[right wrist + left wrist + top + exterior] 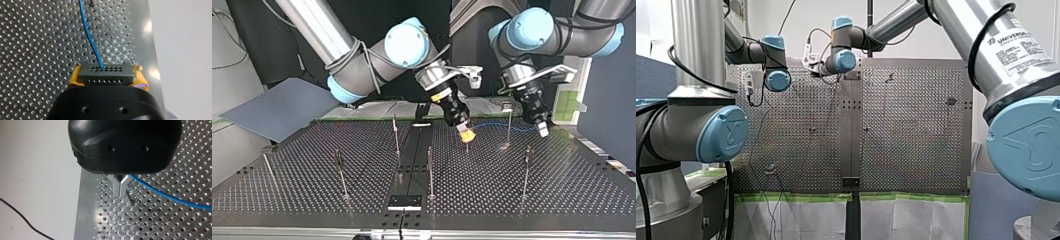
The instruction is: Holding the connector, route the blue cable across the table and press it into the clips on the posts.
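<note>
Nearest in the top view, the perforated table [292, 200] carries thin upright posts [430, 172] standing well apart from one another. Past these, right of the table's middle strip, my right gripper [467, 134] points down close over the holes, near a short post. In its wrist view the yellow pads [75, 76] pinch a black connector [105, 73] from both sides. The blue cable [91, 42] leaves the connector's front face and runs ahead over the table. Farther toward the top view's right, the cable lies low across the surface, passes a tall post and reaches my left gripper [542, 131], which hangs near the table's far corner. Its metal fingers [117, 188] are pressed together, tips just above the holes. The cable comes out right beside them, and I cannot tell whether it is nipped between them.
</note>
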Controlling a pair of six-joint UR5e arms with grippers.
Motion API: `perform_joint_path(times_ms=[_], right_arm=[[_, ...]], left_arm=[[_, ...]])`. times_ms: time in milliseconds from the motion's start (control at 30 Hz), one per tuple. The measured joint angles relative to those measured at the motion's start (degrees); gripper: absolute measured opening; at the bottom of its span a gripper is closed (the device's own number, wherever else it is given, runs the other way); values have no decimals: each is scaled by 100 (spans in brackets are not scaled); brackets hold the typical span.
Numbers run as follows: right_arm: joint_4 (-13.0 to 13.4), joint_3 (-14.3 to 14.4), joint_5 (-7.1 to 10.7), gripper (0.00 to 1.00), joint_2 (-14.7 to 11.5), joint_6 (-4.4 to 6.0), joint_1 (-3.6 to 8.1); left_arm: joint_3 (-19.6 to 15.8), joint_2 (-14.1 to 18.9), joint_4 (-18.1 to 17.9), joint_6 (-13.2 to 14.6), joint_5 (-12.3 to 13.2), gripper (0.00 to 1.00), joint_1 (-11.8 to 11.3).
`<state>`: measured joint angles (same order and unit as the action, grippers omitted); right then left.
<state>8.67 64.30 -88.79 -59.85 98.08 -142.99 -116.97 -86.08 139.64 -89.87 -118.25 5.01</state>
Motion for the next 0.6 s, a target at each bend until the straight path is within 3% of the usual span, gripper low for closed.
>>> perform_joint_path(times_ms=[133, 467, 600], right_arm=[[-33, -143, 4, 0, 79, 12, -31], [-132, -503, 18, 0, 299, 80, -45], [-150, -630, 18, 0, 444, 81, -63]], left_arm=[[48, -43, -2, -7, 123, 0, -99], [80, -222, -132, -150, 653, 0, -634], [127, -301, -208, -209, 822, 0, -715]])
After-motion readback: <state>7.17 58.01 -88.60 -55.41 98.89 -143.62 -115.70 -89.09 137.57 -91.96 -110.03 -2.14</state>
